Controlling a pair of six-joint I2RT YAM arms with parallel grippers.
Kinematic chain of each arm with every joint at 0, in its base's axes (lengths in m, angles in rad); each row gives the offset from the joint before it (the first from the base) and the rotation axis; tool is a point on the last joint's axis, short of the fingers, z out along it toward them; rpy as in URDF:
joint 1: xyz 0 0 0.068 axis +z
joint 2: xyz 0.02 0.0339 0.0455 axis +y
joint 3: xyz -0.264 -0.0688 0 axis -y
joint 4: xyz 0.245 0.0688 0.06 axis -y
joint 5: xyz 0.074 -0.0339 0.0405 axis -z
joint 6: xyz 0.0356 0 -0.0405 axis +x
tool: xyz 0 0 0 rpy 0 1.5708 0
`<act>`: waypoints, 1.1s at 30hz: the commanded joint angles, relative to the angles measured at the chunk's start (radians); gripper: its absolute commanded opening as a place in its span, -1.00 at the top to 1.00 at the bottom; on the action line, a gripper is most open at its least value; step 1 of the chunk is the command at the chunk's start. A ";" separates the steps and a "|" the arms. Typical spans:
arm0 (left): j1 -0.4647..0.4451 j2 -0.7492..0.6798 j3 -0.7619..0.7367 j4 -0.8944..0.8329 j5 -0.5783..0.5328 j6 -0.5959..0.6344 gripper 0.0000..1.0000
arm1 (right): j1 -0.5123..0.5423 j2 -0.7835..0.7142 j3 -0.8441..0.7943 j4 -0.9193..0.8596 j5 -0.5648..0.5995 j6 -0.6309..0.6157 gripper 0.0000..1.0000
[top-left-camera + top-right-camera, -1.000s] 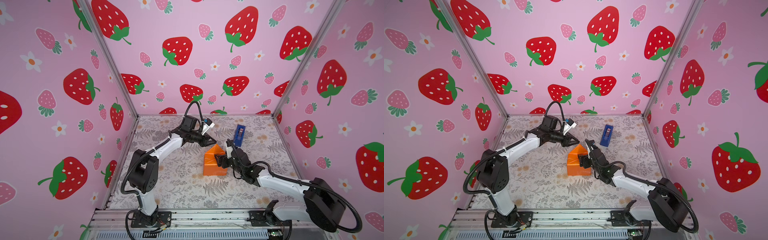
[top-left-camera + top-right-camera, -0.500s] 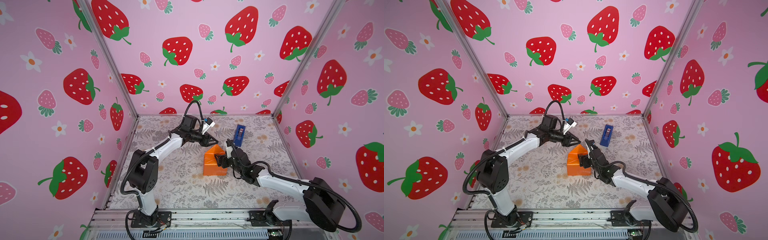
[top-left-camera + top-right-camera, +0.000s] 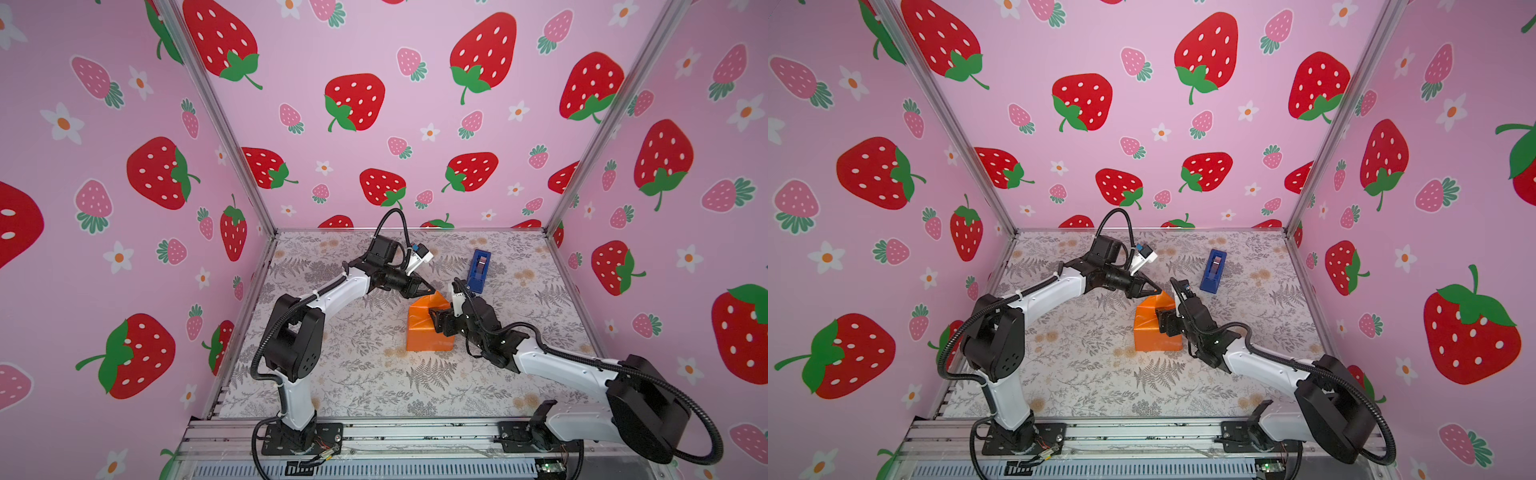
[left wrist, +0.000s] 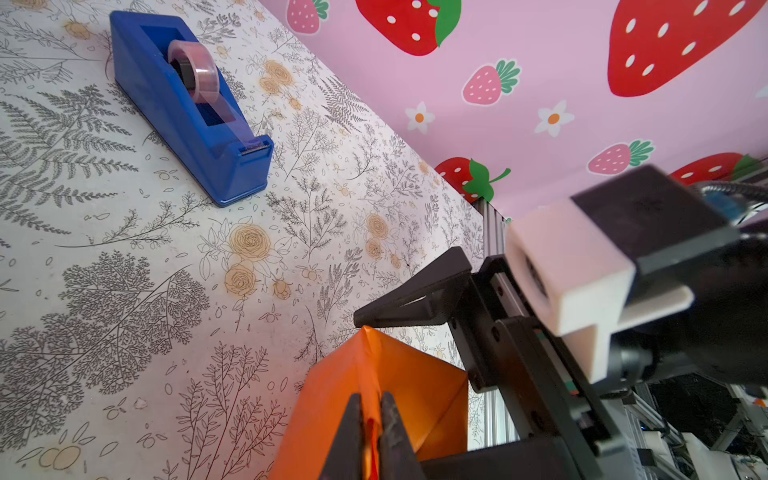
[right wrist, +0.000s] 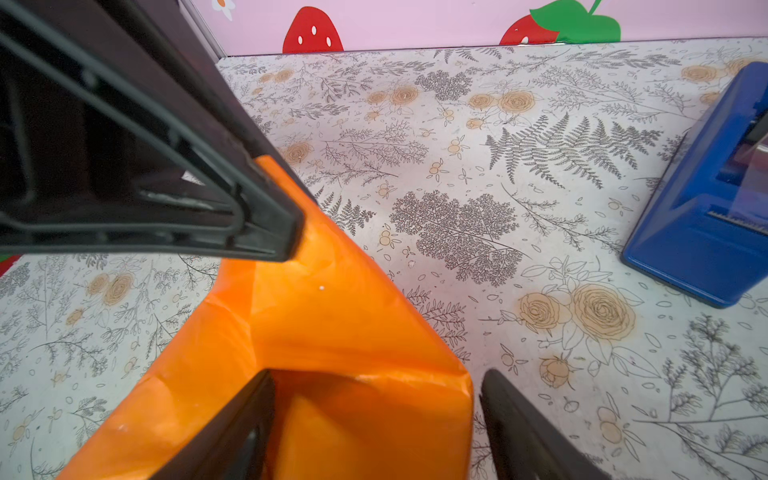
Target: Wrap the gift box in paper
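Folding of an end flap looks to be the step in hand. The paper (image 3: 428,332), glossy orange side out, stands as a blocky parcel on the table (image 3: 332,374) just right of centre in both top views. The gift box is out of sight, presumably inside it. At the parcel's upper edge the sheet rises to a pointed flap. The left gripper (image 4: 371,401), low in the middle of the left wrist view, is pinched on that point, jaws together with only paper between them. The right gripper (image 5: 374,382) straddles the parcel from the right with its jaws wide apart. One finger lies against the paper and the other stands just beside the corner with a sliver of table showing, so it seems to brace rather than squeeze. The blue tape dispenser (image 3: 479,271) sits near, up and to the right of the parcel. The next move probably calls for drawing the point down flat over the parcel's face while the right gripper steadies it, without tearing the thin tip or dragging the box.
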 commanded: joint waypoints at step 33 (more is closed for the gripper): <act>-0.025 -0.096 -0.013 -0.056 0.032 0.050 1.00 | 0.002 -0.251 0.012 -0.468 -0.032 0.109 -0.40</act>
